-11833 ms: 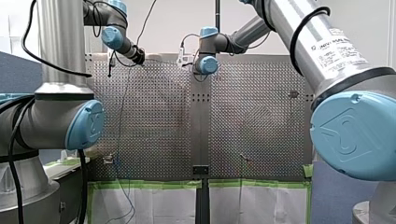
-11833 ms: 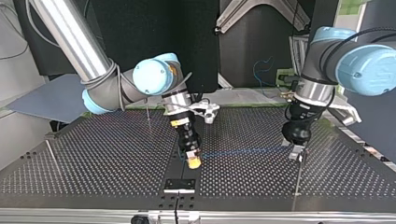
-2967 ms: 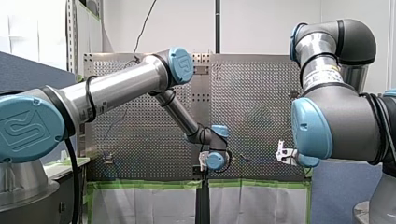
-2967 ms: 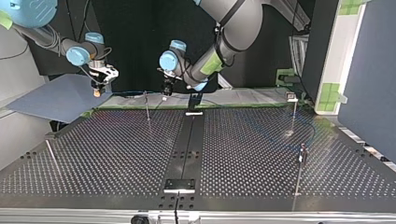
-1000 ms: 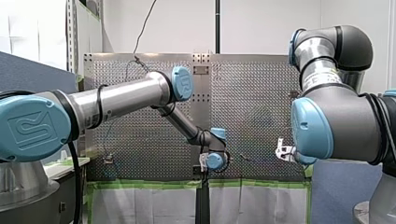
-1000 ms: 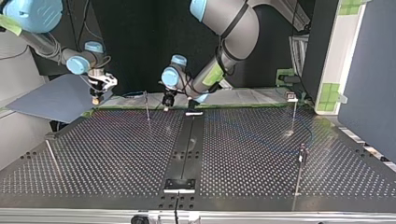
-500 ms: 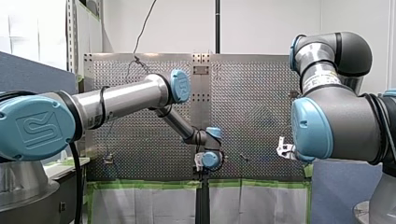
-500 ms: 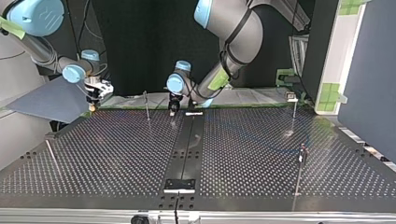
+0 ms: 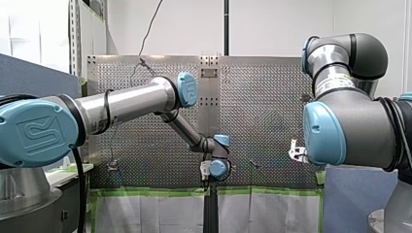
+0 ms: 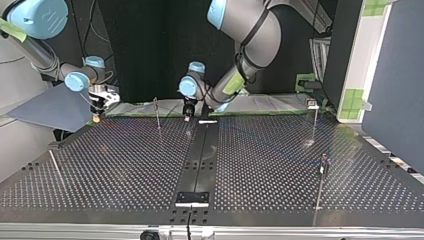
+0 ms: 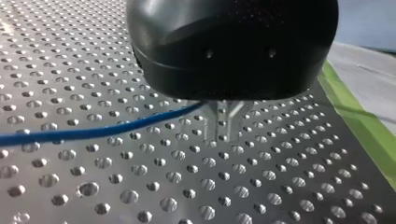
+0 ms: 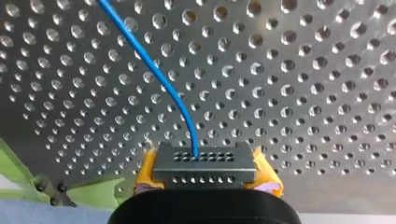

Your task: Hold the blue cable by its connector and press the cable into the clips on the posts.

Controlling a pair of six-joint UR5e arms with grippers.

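Clearly, my right tool (image 12: pixel 205 173) pinches the dark connector (image 12: pixel 204 161) between yellow pads (image 12: pixel 145 164), the blue cable (image 12: pixel 159 79) running out ahead of it; my left tool (image 11: pixel 223 121) nips that cable just above the desk (image 11: pixel 140 186).

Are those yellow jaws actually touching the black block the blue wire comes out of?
Touching. In the right wrist view the jaws' yellow pads press against both ends of the connector, no gap.
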